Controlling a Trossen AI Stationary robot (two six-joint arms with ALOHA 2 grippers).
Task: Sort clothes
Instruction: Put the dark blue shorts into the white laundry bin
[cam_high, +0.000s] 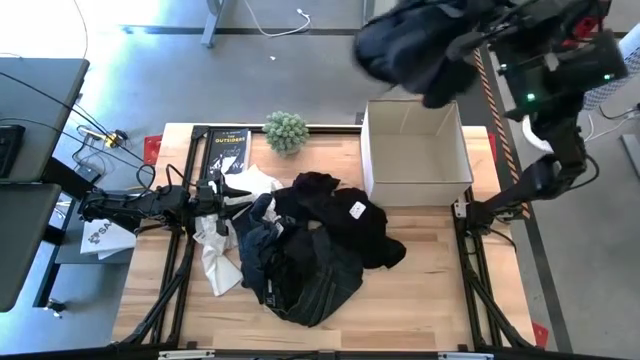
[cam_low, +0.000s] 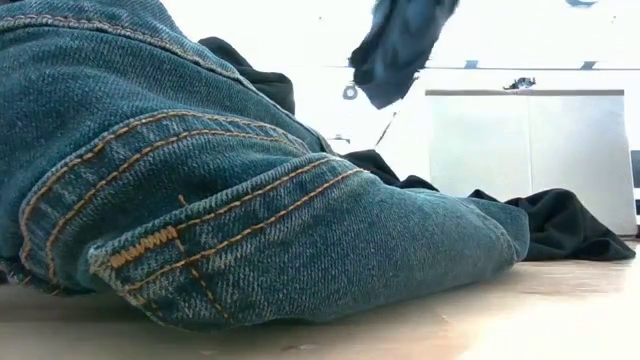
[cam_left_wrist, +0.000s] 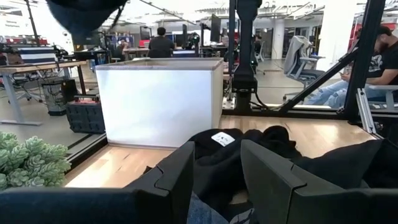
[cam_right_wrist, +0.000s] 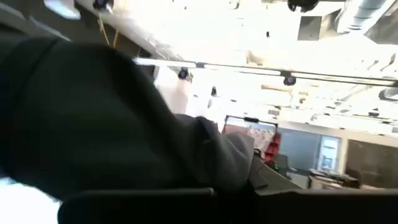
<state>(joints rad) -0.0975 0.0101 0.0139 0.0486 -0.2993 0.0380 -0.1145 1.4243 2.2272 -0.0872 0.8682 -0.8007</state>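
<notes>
Dark garment (cam_high: 420, 50) held aloft over white box (cam_high: 415, 150) by right gripper (cam_high: 470, 42), clamped. Clothes pile (cam_high: 310, 245) mid-surface. Low: denim (cam_low: 200, 200) up close. Left wrist: left gripper (cam_left_wrist: 217, 171) open beside pile.

Open-plan lab: desks (cam_left_wrist: 37, 68), seated people (cam_left_wrist: 163, 43).

The left gripper (cam_left_wrist: 216, 180), fingers apart, faces black clothes (cam_left_wrist: 249, 149) before a white box (cam_left_wrist: 158, 102)
</notes>
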